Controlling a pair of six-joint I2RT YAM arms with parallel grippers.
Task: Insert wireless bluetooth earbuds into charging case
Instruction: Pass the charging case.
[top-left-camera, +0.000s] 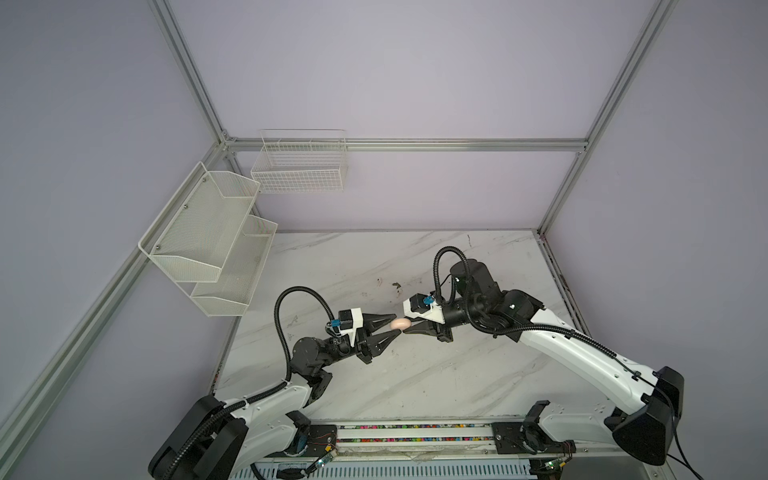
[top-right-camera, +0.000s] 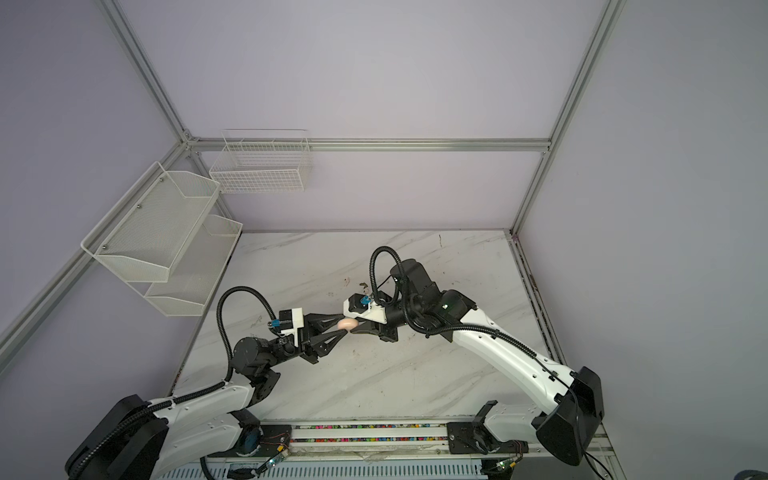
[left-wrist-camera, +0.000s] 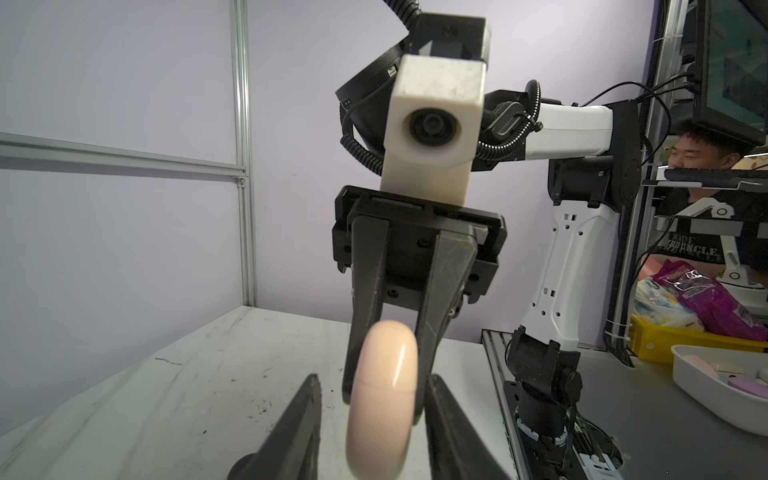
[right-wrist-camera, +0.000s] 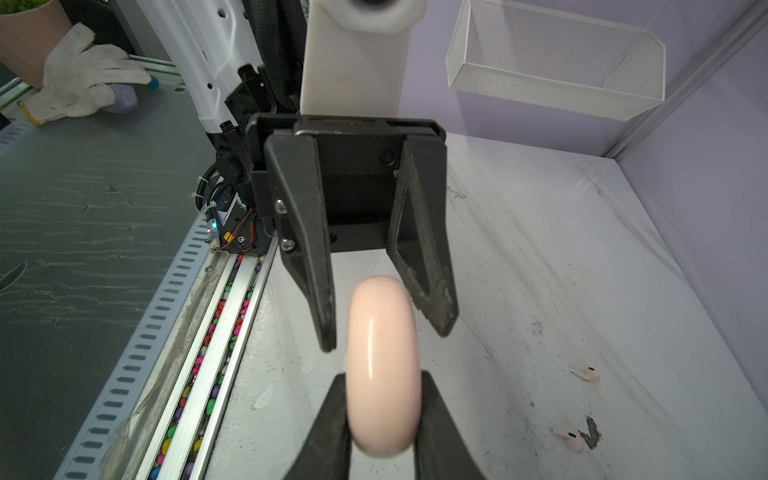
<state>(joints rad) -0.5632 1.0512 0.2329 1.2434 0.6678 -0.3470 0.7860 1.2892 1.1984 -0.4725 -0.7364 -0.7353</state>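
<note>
Above the marble table (top-left-camera: 415, 386), pink charging case (top-left-camera: 401, 323) aloft, right gripper (right-wrist-camera: 383, 378) clamped on it, left gripper (left-wrist-camera: 374, 380) with jaws slightly apart around it, pale pink earbud (right-wrist-camera: 586, 374) on the table, second earbud (right-wrist-camera: 567, 438) just beside dark debris (right-wrist-camera: 591, 432).

soft even indoor light, faint shadows, streak of glare on the pink case (right-wrist-camera: 382, 374), wide-angle bending at edges

CASE: charging case (right-wrist-camera: 382, 332), pale pink, round, closed, was held on edge in right gripper (right-wrist-camera: 382, 377) | EARBUDS: two pale pink earbuds (right-wrist-camera: 587, 374) (right-wrist-camera: 568, 438) lay apart on table (right-wrist-camera: 540, 249)
</note>
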